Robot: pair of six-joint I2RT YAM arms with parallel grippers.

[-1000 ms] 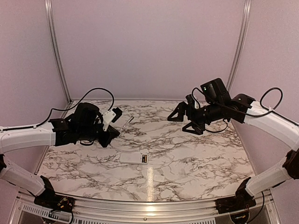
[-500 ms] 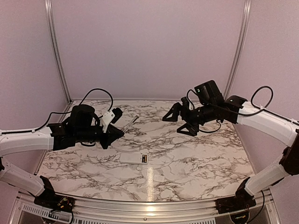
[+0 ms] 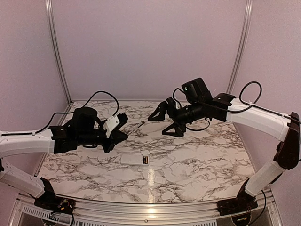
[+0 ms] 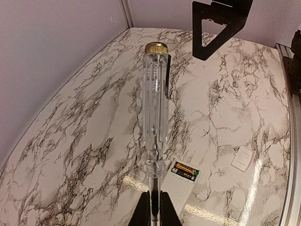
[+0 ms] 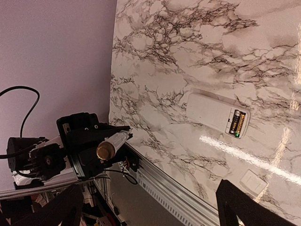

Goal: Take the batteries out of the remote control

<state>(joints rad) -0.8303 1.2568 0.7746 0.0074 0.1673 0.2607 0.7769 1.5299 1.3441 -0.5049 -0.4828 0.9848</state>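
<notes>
On the table (image 3: 202,155): the remote (image 3: 133,159) is laid flat at the middle, nearer the front edge than the back, recess up; it is touched by nothing.
Batteries (image 3: 146,160): two are seen side by side in the recess at the remote's right end; none is taken out.
Cover (image 3: 160,179): it is laid apart from the remote, closer to the front edge.
Left gripper (image 4: 153,214): the jaws are pinched tight on the thin shaft of the tool (image 4: 155,108). The tool is held in the air above the left half of the table, its clear handle and brass cap pointed away from the wrist.
Right gripper (image 3: 164,121): the jaws are spread wide and nothing is held. It is hung above the back middle, near the tool's capped end but apart from it.
Step judged: a handover of the tool seems to be set up, so that the shaft end is freed for prying.
Risk, tool: it is gripped by very little metal, so it may be swivelled or dropped if the handle is knocked by a finger.
Risk, arms: the two grippers are set close, and a clash may be caused by a poor approach line.
Risk, remote: unheld, it may be pushed across the table when pried.
Risk, batteries: once levered, they may be flicked out and rolled toward the front edge.
</notes>
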